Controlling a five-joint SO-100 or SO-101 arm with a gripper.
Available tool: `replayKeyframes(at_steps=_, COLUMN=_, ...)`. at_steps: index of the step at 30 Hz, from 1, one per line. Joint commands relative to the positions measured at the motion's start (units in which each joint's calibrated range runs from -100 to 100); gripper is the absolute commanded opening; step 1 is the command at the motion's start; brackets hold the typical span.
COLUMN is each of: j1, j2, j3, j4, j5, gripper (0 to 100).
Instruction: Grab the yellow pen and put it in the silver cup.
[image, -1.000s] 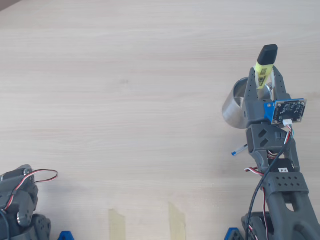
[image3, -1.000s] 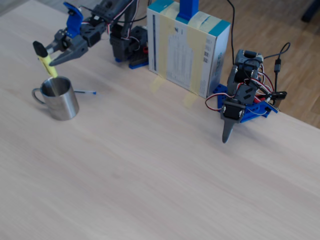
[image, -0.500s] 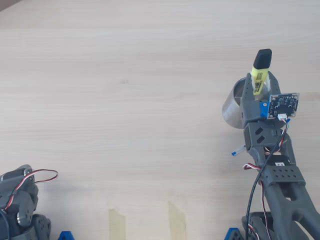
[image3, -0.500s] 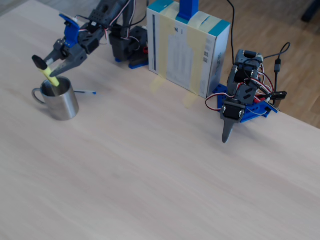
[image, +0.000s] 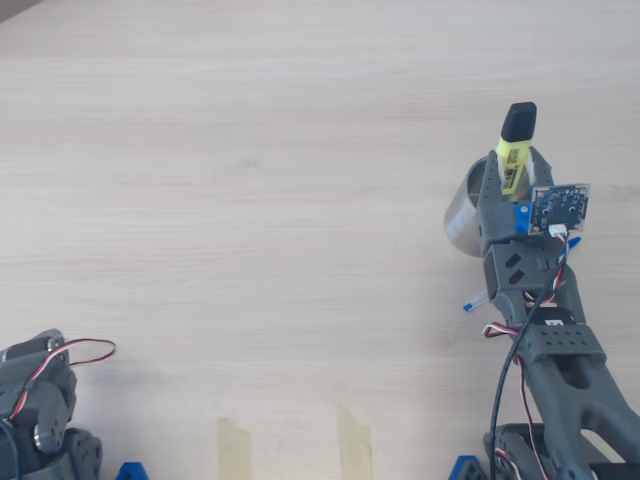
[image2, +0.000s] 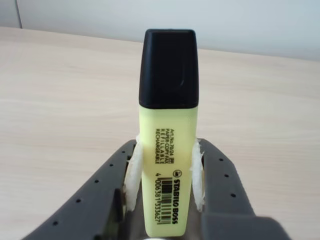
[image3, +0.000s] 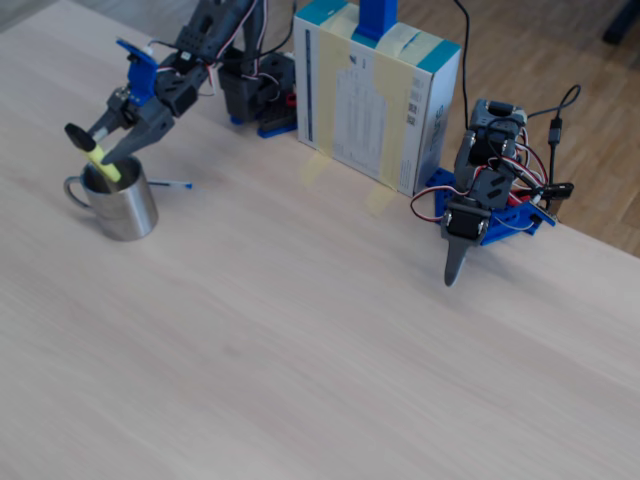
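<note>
Lower now: gripper (image2: 165, 172) pinching yellow pen (image2: 166, 150)

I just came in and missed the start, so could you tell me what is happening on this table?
The robot arm's claw is clamped on a yellow Stabilo Boss highlighter, black cap up, and holds it tilted over the steel mug. The highlighter's lower end dips into the mug's mouth, but it has not been released. A thin blue-capped ballpoint lies on the table beside the mug. A second arm sits idle on the right of the fixed view.
</note>
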Motion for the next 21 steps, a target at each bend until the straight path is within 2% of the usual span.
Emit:
replayKeyframes(at_steps=1, j1=0.4, j2=0.4, j3=-0.2, j4=-0.2, j5=0.4, gripper=2)
replayKeyframes(at_steps=21, j1=1.6, j2=0.6, j3=7.6, j4=-0.7, j5=1.3, gripper=2)
